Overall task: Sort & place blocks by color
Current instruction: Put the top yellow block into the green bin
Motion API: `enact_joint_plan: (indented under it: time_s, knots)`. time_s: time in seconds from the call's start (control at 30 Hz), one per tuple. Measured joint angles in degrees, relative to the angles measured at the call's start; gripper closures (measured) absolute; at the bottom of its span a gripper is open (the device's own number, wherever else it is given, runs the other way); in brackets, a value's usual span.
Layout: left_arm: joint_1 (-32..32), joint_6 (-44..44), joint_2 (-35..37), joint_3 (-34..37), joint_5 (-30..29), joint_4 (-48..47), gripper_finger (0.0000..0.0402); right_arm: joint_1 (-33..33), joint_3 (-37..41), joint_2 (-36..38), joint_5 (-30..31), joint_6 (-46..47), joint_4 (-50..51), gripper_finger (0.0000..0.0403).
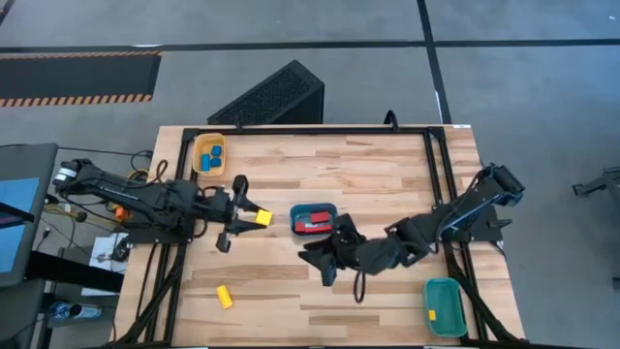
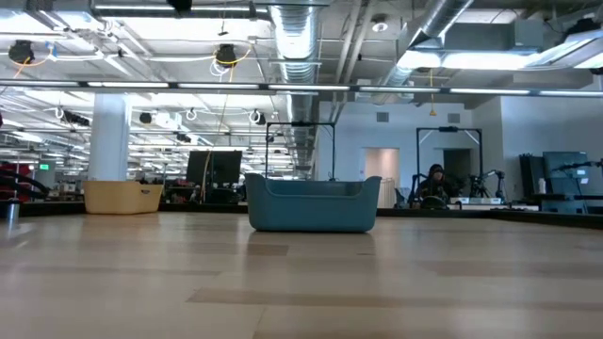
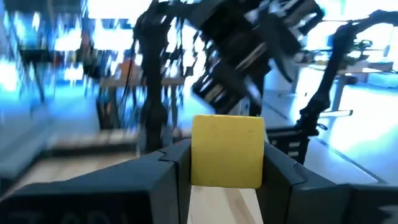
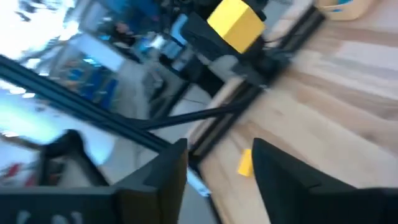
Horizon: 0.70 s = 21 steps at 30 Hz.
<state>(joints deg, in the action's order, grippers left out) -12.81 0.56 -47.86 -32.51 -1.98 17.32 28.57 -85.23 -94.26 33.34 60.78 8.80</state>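
My left gripper point(image 1: 252, 217) is left of the table's middle, shut on a yellow block point(image 1: 261, 219), which also shows in the left wrist view point(image 3: 227, 151) and the right wrist view point(image 4: 236, 23). My right gripper point(image 1: 320, 260) is open and empty just near of the central teal tray point(image 1: 313, 207), which holds red blocks point(image 1: 312, 226). Another yellow block point(image 1: 224, 297) lies flat on the table near the front left and shows between the right fingers point(image 4: 245, 163). Blue blocks point(image 1: 214, 155) lie in the yellow-orange tray point(image 1: 198, 155). A yellow block point(image 1: 432, 314) lies in the second teal tray point(image 1: 446, 306). My left gripper pinches the yellow block by two opposite sides point(image 3: 198, 155) between its two fingers. The fingers lie about level and point toward the table's right. The block's front face stands upright past the fingertips, clear of the table.
The yellow-orange tray is at the far left corner, and the second teal tray at the near right corner. A black frame rail point(image 1: 426, 184) runs along the table's edges. The low view shows the central teal tray point(image 2: 311, 202) and open wood in front of it.
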Motion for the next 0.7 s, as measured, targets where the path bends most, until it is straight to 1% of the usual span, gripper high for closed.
enact_joint_plan:
  time_s: [0.07,0.13,0.23,0.37,0.47,0.57,0.7]
  knots:
    - [-0.89,-3.76,0.00,0.00,0.46,2.31,0.0298,-1.28,0.00,0.00,-2.96,-0.86,-2.82,0.0187]
    - [-1.95,-6.83,0.00,0.00,0.11,3.29,0.0289,-2.55,0.00,-0.02,-4.81,-0.86,-3.54,0.0168]
    - [-3.40,-9.41,0.00,0.00,-0.56,3.78,0.0289,-4.16,0.00,-0.42,-4.92,-0.95,-4.75,0.0151]
    - [-4.08,-9.50,-0.29,0.02,-1.32,4.98,0.0300,-7.05,0.00,-0.76,-6.65,-0.88,-8.06,0.0148]
    - [-4.08,-9.49,-1.08,0.02,-1.80,8.18,0.0300,-9.35,0.00,-2.20,-10.89,-0.90,-12.41,0.0148]
    - [-3.98,-10.10,-2.47,0.02,-2.09,9.79,0.0290,-11.61,-0.07,-4.17,-15.27,-0.90,-15.90,0.0148]
    - [-3.92,-10.82,-5.17,0.02,-1.94,9.50,0.0288,-13.99,-0.04,-7.03,-20.12,0.50,-18.83,0.0148]
